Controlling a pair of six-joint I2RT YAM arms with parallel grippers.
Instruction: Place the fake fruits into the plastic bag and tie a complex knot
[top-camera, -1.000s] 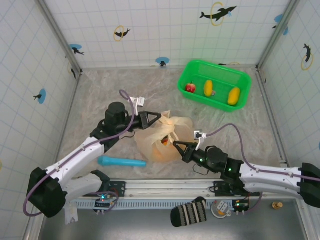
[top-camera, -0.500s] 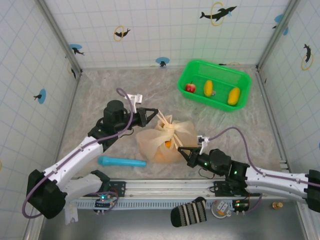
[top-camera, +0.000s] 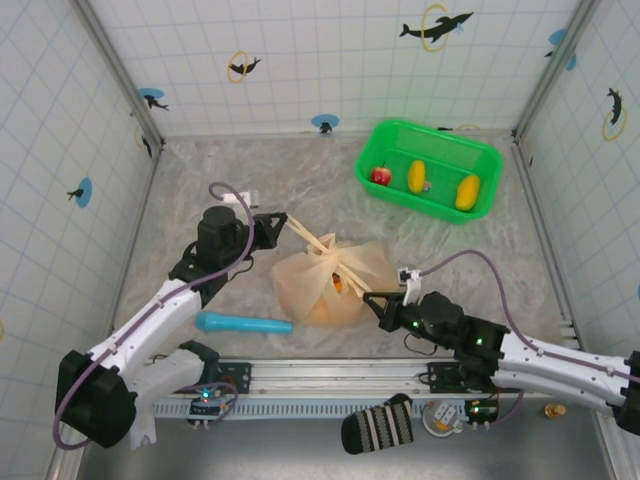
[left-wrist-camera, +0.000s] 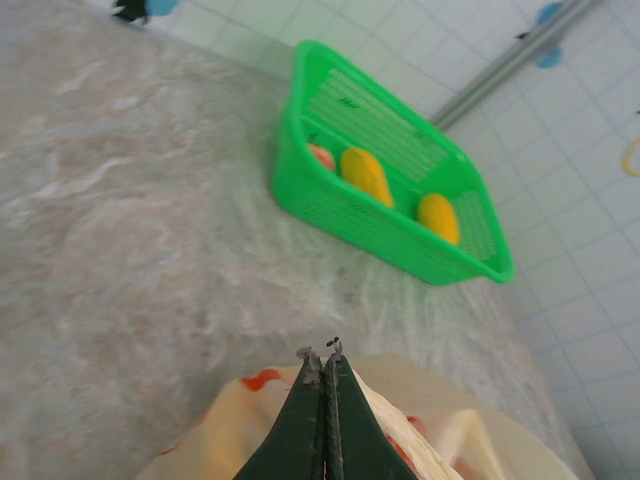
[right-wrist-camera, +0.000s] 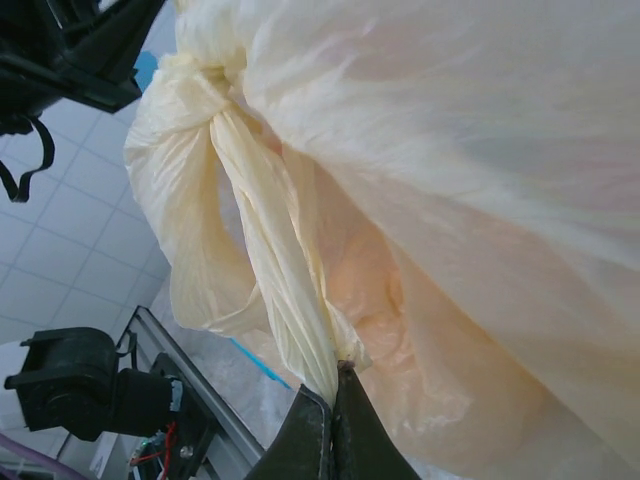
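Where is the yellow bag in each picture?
Top external: the bag sits just below the centre of the picture.
Left wrist: the bag lies along the bottom edge.
Right wrist: the bag is very close and covers most of the picture, with one twisted strip running down to the bottom.
Landmark: the green basket is at the upper right in the top view and in the upper middle of the left wrist view.

The top camera is looking down from high up at the near edge, taking in the whole table (top-camera: 190, 180). The left wrist camera is sitting low, looking across at the green basket (left-wrist-camera: 400, 238). The right wrist camera is looking up, very close to the plastic bag (right-wrist-camera: 470, 150). The top view is showing both too.
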